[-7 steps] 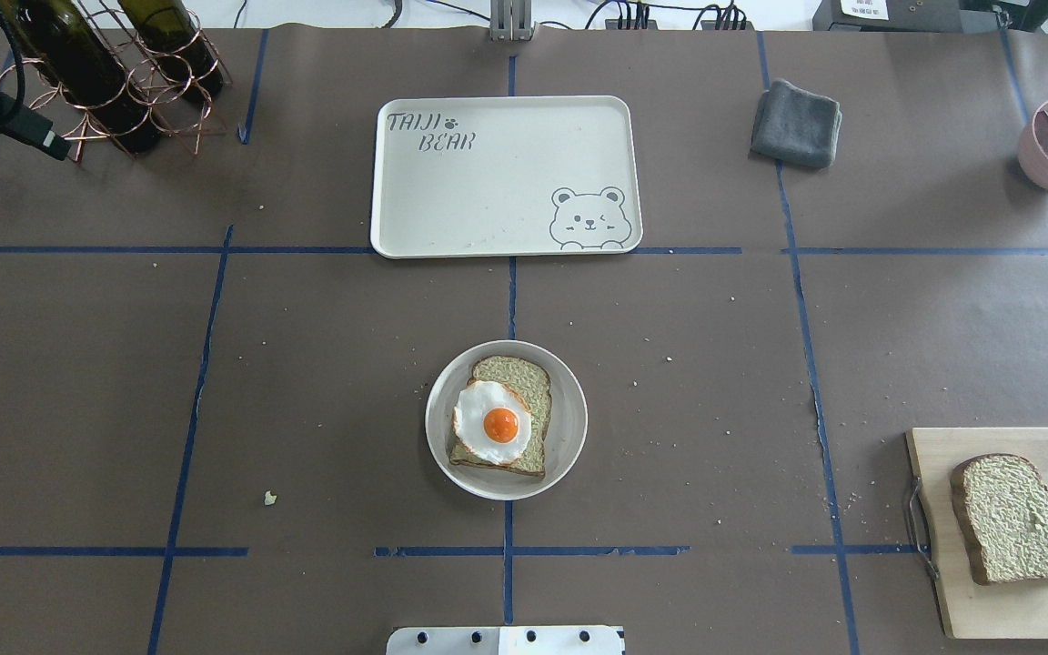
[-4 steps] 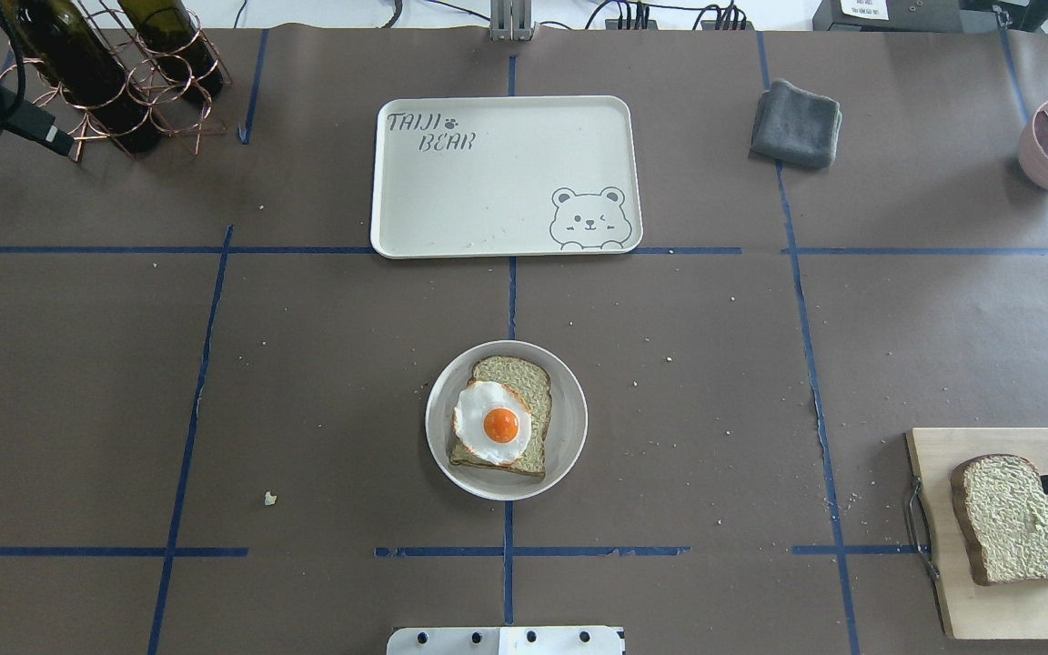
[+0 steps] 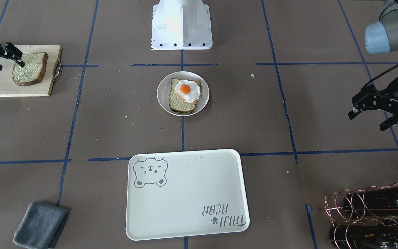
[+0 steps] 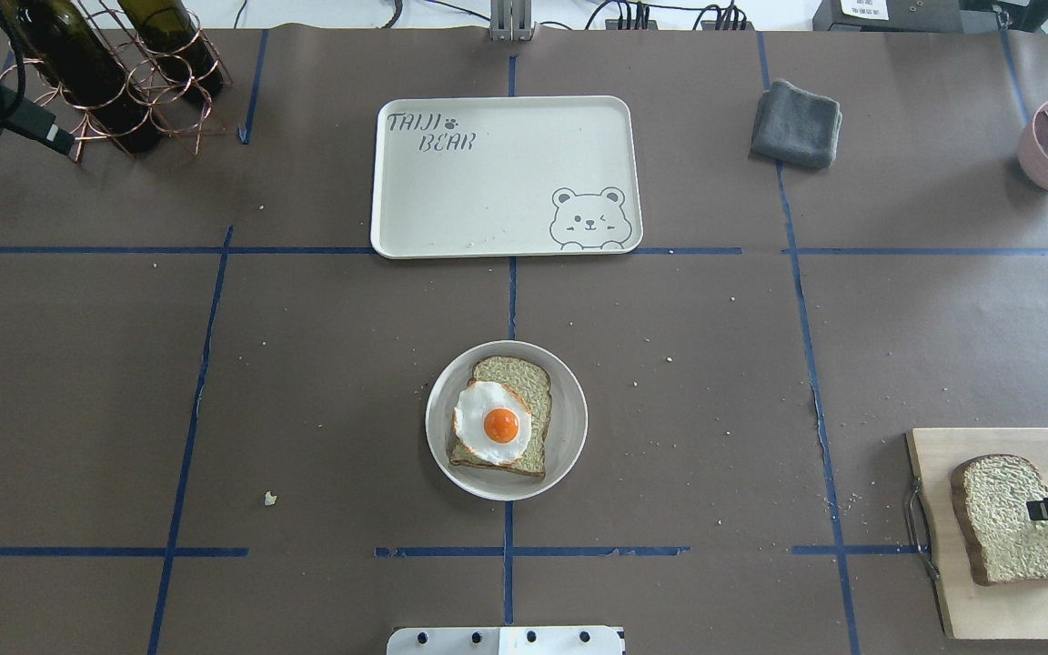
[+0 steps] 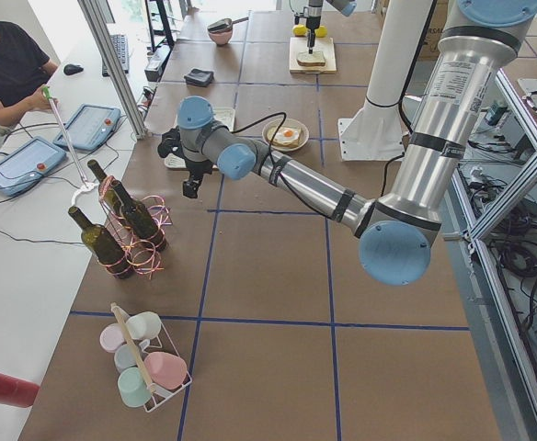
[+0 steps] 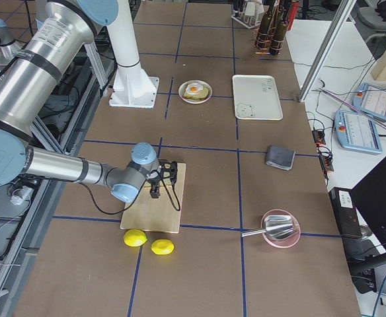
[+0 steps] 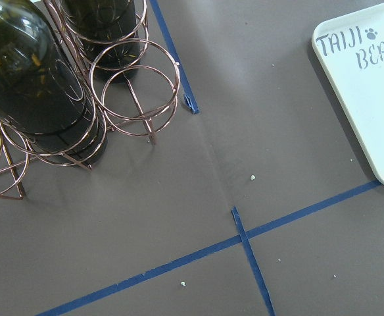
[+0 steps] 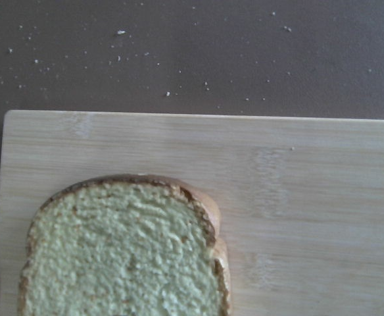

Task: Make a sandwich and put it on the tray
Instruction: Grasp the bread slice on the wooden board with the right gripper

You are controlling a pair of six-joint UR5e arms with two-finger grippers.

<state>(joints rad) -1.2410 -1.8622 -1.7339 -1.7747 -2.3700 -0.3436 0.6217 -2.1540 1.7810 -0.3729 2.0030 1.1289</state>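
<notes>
The right gripper (image 3: 11, 66) has come in from the table's edge over the last second and now hangs over the loose slice of pale grainy bread with dark brown crust (image 4: 997, 537), which lies flat on the light wooden cutting board (image 4: 988, 609). Its jaws stand apart and hold nothing. Whether a finger already touches the slice, I cannot tell.

The rest of the sandwich has not stirred: the other bread slice (image 4: 529, 377) sits in the round off-white plate (image 4: 574, 428) at mid-table, with the white fried egg with orange yolk (image 4: 492, 423) on top. The large cream rectangular plastic tray (image 4: 488, 182) with the bear drawing lies well beyond the plate, with none of the sandwich on it.

The left gripper (image 3: 368, 120) — also spread and empty — hovers near the copper wire bottle rack (image 4: 124, 91).

So the step in hand looks like picking up the top slice — capping the egg and carrying the sandwich to the tray are both yet to come.
</notes>
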